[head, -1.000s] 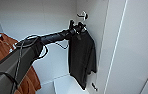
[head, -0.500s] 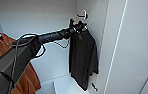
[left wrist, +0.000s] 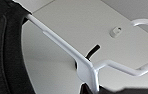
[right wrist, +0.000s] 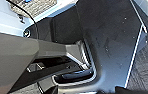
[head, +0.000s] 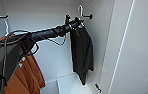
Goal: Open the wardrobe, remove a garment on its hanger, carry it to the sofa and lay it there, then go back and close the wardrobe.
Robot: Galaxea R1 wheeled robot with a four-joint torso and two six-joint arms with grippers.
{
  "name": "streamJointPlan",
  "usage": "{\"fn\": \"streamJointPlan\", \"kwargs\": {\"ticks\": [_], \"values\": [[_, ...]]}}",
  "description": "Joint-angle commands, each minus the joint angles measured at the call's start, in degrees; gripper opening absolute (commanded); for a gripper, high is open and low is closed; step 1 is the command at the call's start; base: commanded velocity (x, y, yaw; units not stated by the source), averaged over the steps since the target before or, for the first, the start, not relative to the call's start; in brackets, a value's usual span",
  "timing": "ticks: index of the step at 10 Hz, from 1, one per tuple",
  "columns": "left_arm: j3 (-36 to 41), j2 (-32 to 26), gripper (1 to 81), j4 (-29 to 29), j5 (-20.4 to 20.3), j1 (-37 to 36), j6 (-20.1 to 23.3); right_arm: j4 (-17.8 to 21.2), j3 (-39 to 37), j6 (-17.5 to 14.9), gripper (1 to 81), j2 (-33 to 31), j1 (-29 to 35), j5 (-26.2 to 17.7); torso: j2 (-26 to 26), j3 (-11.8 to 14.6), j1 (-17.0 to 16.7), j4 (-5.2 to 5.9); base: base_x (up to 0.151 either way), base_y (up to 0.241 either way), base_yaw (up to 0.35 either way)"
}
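The wardrobe (head: 120, 50) stands open. At about one o'clock in the head view, the left gripper (head: 76, 23) is clamped on the white hanger (head: 80, 11) carrying the black garment (head: 82, 53) (hook apparently near its peg). Carrying, sofa and closing remain.

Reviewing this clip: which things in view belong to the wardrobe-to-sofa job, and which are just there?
Belongs to the job:
- wardrobe, open
- black garment
- white hanger carrying it
- left gripper, up at the hanger

Just there:
- orange top, hanging at the left
- its hanger
- black peg on the right side wall
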Motion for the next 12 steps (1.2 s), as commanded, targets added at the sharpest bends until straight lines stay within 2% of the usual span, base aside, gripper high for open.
{"fn": "streamJointPlan", "kwargs": {"ticks": [1,3,4,5,6,7,8,12], "values": [[1.78,-2.22,1.0,2.03,-0.19,-12.3,0.98,0.21,0.34,-0.07,81.1,0.52,2.26,-2.22,0.0,0.0,0.0,5.36,0.0,0.0,0.0],[2.31,-2.23,1.0,2.21,0.26,-12.3,0.98,0.12,0.34,-0.07,81.1,0.43,2.34,-2.22,0.0,0.0,0.0,9.27,0.0,0.0,0.0],[2.31,-1.88,1.0,2.21,1.48,-12.22,0.98,0.03,0.34,-0.07,81.1,0.43,2.43,-2.22,0.0,-1.17,0.0,11.26,0.0,0.0,0.0],[2.31,-1.53,1.0,2.3,1.75,-12.22,0.98,0.12,0.34,-0.07,81.1,0.34,2.43,-2.13,0.0,-0.06,0.0,7.63,0.0,0.0,0.0],[2.4,-1.08,1.0,2.83,2.1,-12.04,0.98,0.12,0.34,-0.07,81.1,0.34,2.52,-2.13,0.0,-0.28,0.0,9.49,0.0,0.0,0.0],[2.41,0.21,1.0,3.79,4.02,-12.04,0.98,0.12,0.34,-0.07,81.1,0.34,2.52,-2.13,0.0,-0.41,0.02,10.73,0.0,0.0,0.0],[2.23,1.46,1.0,3.88,4.21,-11.96,0.98,0.03,0.42,-0.07,81.1,0.43,2.52,-2.13,0.02,-0.44,0.02,11.21,0.0,0.0,0.0],[4.33,5.41,1.0,4.66,5.26,-10.02,0.98,-0.14,0.6,-0.07,81.1,0.52,3.14,-2.13,0.02,-0.46,0.02,11.17,0.0,0.0,0.0]]}}
